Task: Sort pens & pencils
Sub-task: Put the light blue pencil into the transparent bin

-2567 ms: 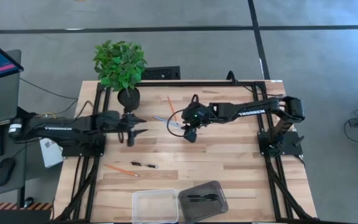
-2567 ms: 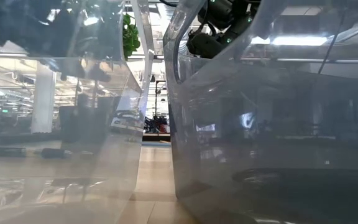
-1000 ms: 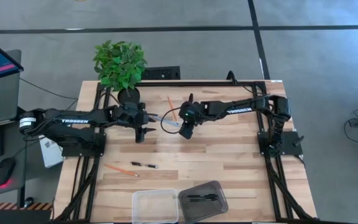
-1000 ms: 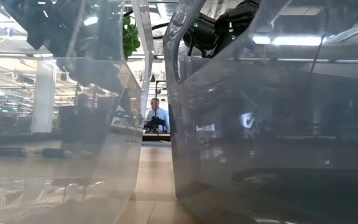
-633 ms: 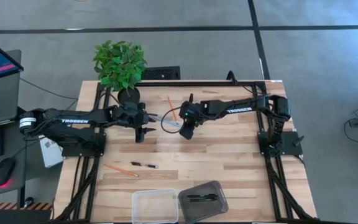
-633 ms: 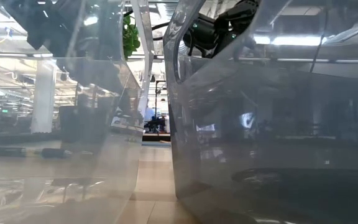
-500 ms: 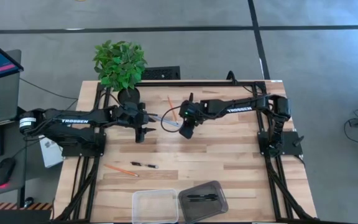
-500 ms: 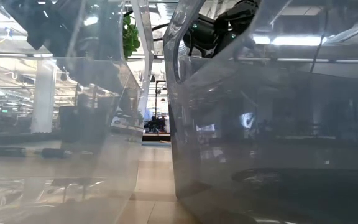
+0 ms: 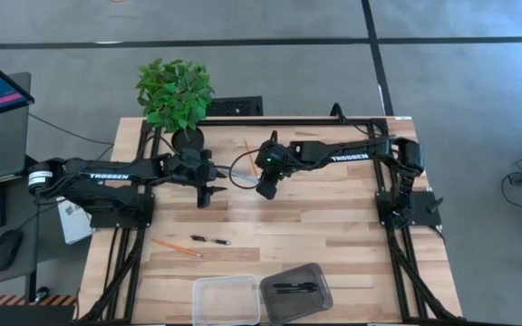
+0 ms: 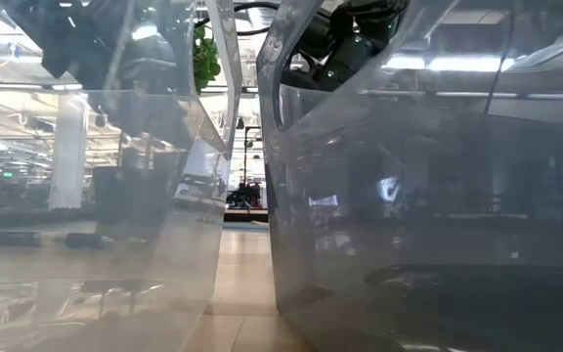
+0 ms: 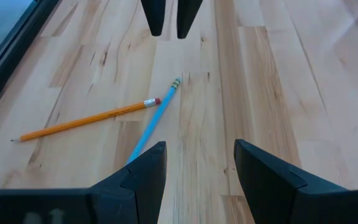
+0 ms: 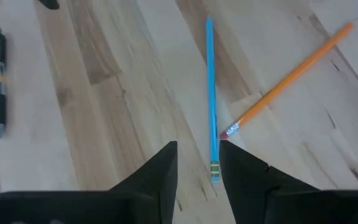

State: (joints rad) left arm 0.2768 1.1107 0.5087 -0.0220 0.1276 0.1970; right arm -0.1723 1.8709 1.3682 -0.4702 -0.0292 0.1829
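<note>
Since a moment ago the right gripper (image 9: 265,187) has slid a little toward the plant (image 9: 174,93), and now it hangs right over the blue pencil (image 12: 212,93). Its fingers (image 12: 157,171) are a small way apart, with the eraser end of the pencil showing between them. The left gripper (image 9: 208,190) waits just below the plant, fingers partly open, holding nothing.

That pencil looks light, stiff and thin, and it lies flat on the wood, so it may roll or slip away. I think a pinch across its middle would be best.

An orange pencil (image 12: 291,79) gets in the way; its eraser nearly touches the blue one. Far from the plant, near the front edge, lie another orange pencil (image 9: 177,246), a pen (image 9: 209,240), a clear box (image 9: 226,300) and a dark box (image 9: 295,292) with two pens inside.
</note>
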